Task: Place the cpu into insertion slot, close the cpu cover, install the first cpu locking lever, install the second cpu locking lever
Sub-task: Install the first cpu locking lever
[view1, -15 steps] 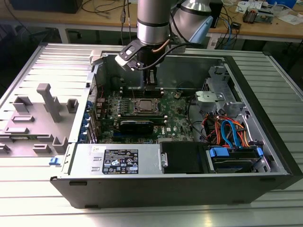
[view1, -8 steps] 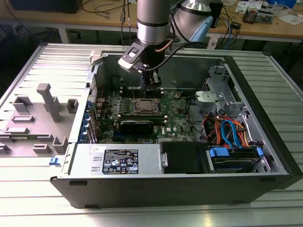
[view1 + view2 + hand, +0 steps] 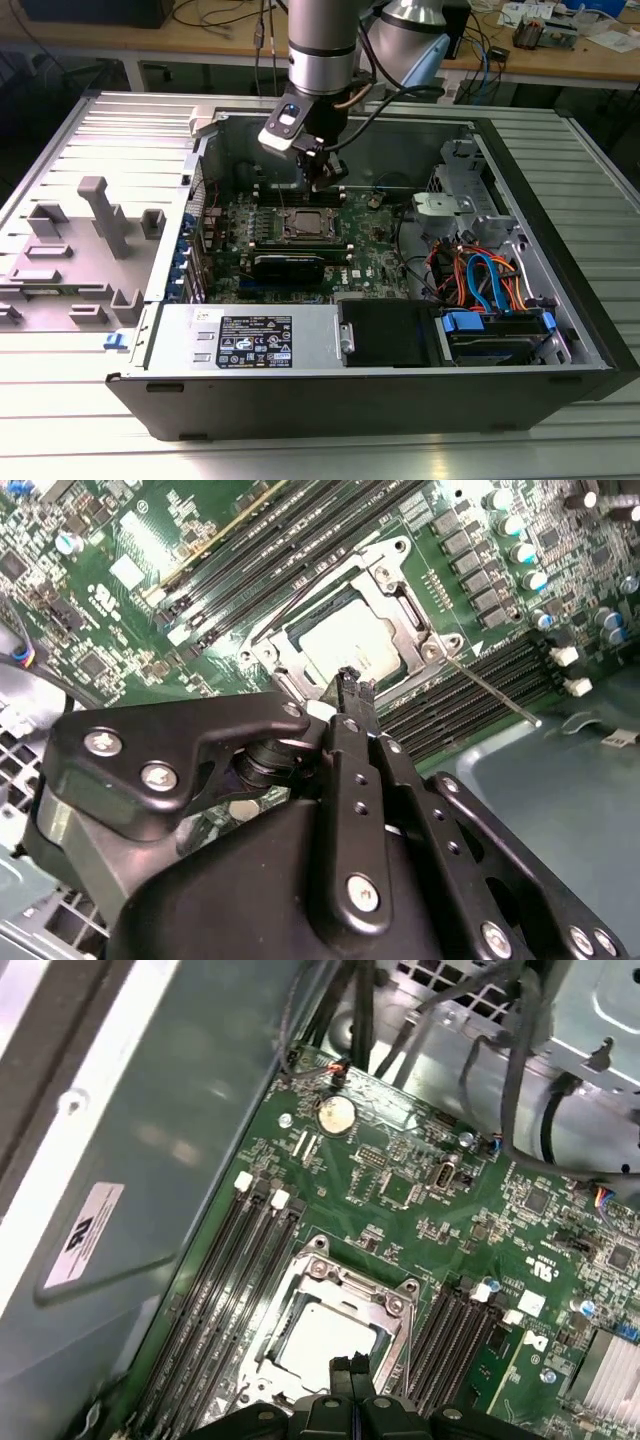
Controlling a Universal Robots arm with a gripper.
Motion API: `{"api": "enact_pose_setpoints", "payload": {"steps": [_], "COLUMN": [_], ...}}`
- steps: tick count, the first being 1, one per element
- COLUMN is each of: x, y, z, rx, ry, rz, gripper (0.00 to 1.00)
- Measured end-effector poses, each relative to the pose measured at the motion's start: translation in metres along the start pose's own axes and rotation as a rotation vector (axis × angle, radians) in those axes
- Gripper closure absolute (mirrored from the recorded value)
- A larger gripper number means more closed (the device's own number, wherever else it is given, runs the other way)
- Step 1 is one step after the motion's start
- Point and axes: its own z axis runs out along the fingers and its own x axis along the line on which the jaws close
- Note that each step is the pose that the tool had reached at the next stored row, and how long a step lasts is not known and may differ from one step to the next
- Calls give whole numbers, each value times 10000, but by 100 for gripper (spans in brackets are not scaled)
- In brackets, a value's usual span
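Observation:
The cpu [image 3: 345, 640] lies in the insertion slot [image 3: 305, 226] on the green motherboard, its silver top showing through the cut-out of the cpu cover [image 3: 400, 590], which lies flat over it. In the first wrist view the cpu [image 3: 325, 1345] and cover frame [image 3: 350, 1285] sit just beyond my fingertips. My gripper [image 3: 348, 678] hangs a little above the socket's edge, shut, with nothing between its fingers. In the exterior view the gripper [image 3: 325, 182] is over the socket's far side. A thin metal locking lever [image 3: 495, 692] juts out sideways over the memory slots.
Black memory slots [image 3: 225, 1290] flank the socket on both sides. The case's grey wall [image 3: 150, 1160] stands close by. A drive cage with orange and blue cables [image 3: 480, 280] fills the exterior view's right. The power supply [image 3: 250, 335] lies at the front, grey fixtures [image 3: 95, 235] outside the case.

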Motion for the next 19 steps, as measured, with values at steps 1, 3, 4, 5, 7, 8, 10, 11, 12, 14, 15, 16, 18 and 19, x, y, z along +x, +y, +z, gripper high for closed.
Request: {"api": "enact_pose_setpoints", "payload": {"steps": [1,3,4,5,7,8,10,11,12,14,15,16,18,19], "x": [3,22,32,41,83,100,122,132,135,136,136,136,136,137], "y": [-7,-44,-64,-82,-164,-197,-241,-261,-267,-269,-270,-270,-270,-270], "z": [0,0,0,0,-1,-2,-3,-3,-3,-3,-3,-3,-3,-3], "rx": [-6,-16,-19,-21,-24,-24,-28,-32,-37,-54,-65,-88,-137,-158], "ry": [-1,-3,-4,-4,-4,-4,-3,-2,-2,-7,-10,-15,-29,-34], "rz": [-88,-254,-296,-316,-352,-370,-409,-462,-527,-824,-1026,-1383,-2220,-2568], "gripper": [89,89,89,89,89,89,89,89,89,89,89,89,89,89]}}
